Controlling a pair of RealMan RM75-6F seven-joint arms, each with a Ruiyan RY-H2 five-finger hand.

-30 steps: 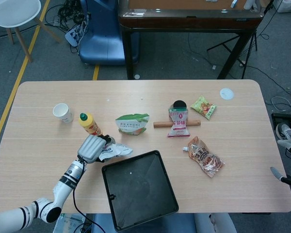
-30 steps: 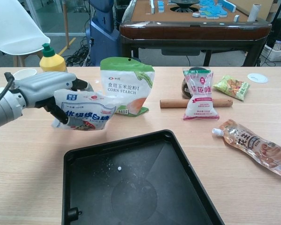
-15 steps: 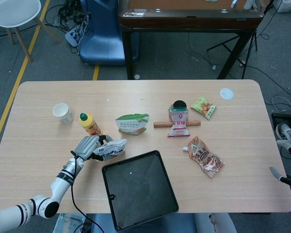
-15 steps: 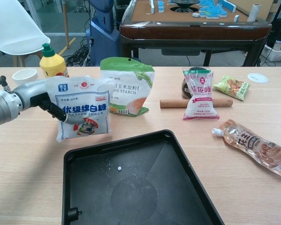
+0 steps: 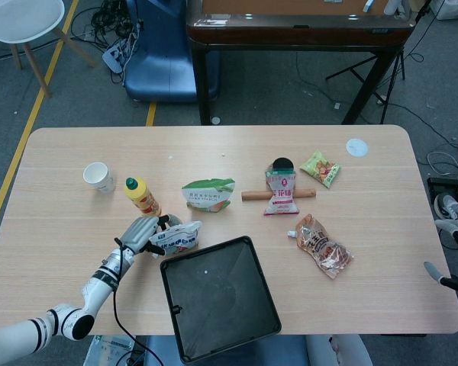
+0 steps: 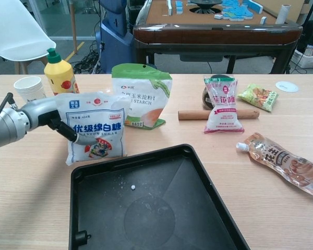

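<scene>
My left hand [image 5: 140, 232] [image 6: 47, 112] grips a white sugar bag [image 5: 175, 238] [image 6: 96, 130] with blue lettering from its left side. The bag stands upright, its bottom on the table just beyond the far left corner of the black tray [image 5: 221, 297] [image 6: 156, 208]. The tray holds only a few white specks. At the right edge of the head view only a sliver of my right hand [image 5: 443, 274] shows, off the table, and how its fingers lie is unclear.
Behind the sugar bag stand a green corn starch bag [image 6: 143, 96], a yellow bottle [image 6: 59, 73] and a paper cup [image 6: 30, 87]. To the right lie a rolling pin [image 6: 190, 114], a pink-white packet [image 6: 222, 104], a green snack bag [image 6: 258, 97], a brown pouch [image 6: 284, 164] and a white lid [image 6: 287, 86].
The left hand turned the sugar bag from a tilted, raised pose to upright and lowered it onto the table beside the tray. Nothing else moved.
</scene>
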